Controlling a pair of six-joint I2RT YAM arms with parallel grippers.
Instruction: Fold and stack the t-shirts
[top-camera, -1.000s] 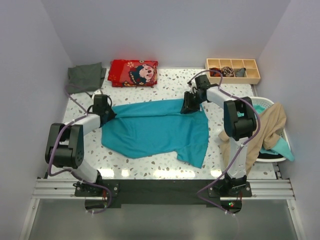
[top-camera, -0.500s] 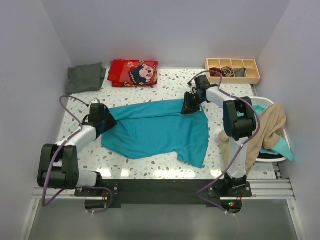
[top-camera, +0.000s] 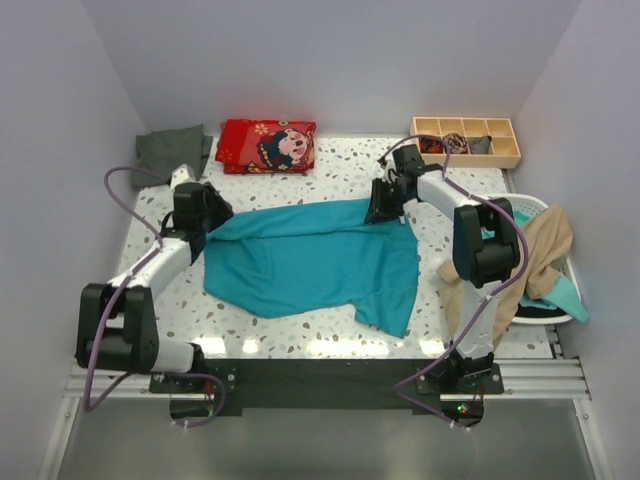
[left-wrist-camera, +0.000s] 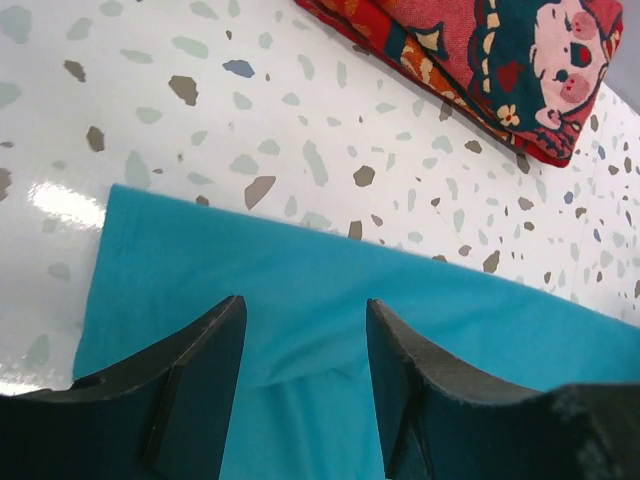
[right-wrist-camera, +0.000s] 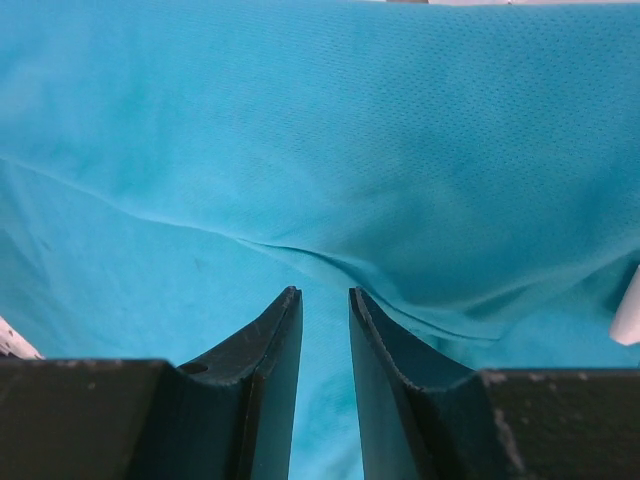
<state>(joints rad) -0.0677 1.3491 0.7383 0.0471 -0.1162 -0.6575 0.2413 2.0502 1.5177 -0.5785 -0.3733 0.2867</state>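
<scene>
The left gripper (left-wrist-camera: 305, 310) has released the teal shirt (top-camera: 310, 265), which lies spread mid-tabletop (top-camera: 340, 165), and risen with fingers apart, while the right gripper (right-wrist-camera: 323, 295) hovers empty near its far edge, so flattening looks done and regripping for a fold seems next.

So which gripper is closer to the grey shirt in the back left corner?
Left. The left gripper hovers at the teal shirt's left end, just in front of the grey shirt; the right gripper is at the teal shirt's far right corner, much farther away.
</scene>
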